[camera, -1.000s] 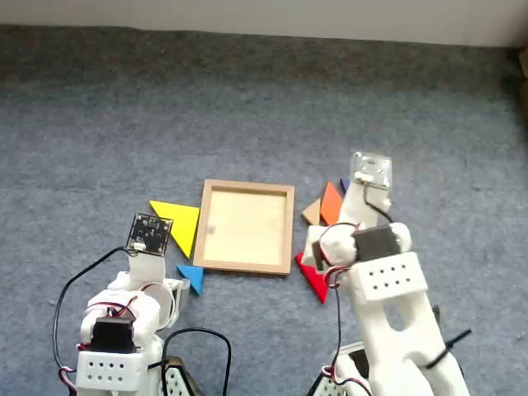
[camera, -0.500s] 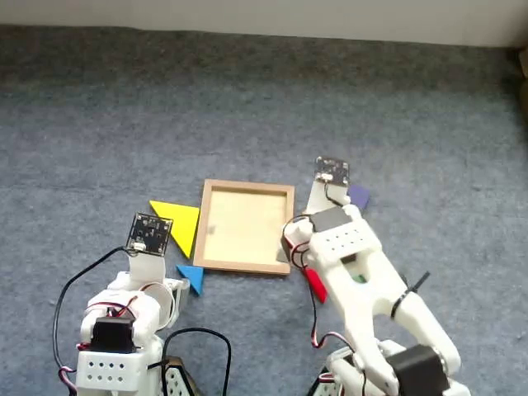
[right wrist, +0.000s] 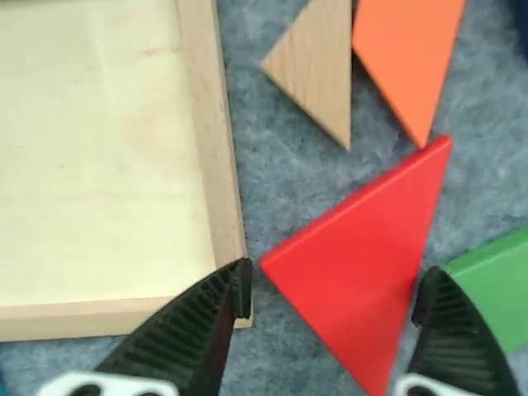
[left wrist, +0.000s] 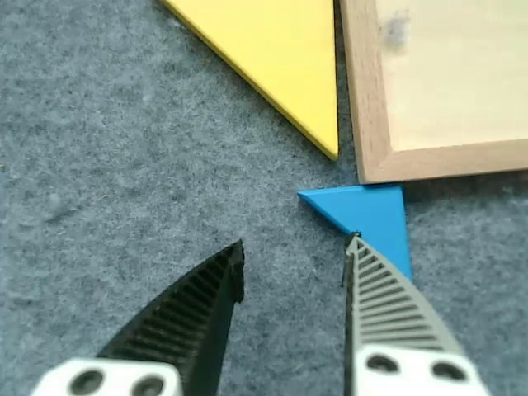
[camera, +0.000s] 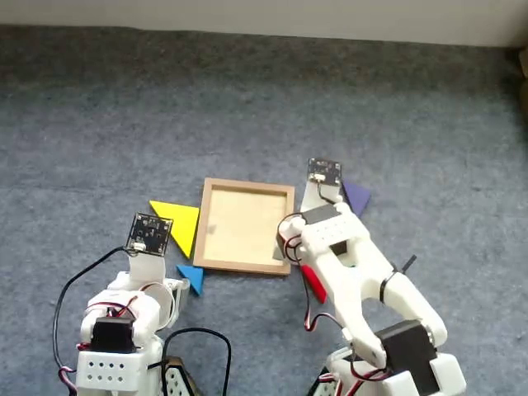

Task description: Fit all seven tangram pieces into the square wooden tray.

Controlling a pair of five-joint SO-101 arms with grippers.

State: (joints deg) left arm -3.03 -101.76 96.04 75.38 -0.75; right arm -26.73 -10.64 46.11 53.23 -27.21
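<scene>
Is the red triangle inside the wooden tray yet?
No, the red triangle lies flat on the carpet beside the tray, outside its rim.

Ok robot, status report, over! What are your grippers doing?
Left gripper open, at blue triangle edge. Right gripper open, straddling red triangle. Tray holds no pieces. Green piece close by right gripper.

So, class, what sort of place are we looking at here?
Probably a robotics workbench or lab: a white left arm and white right arm sit at a grey fabric-covered table, beside a square wooden tray and a flat yellow triangle.
</scene>
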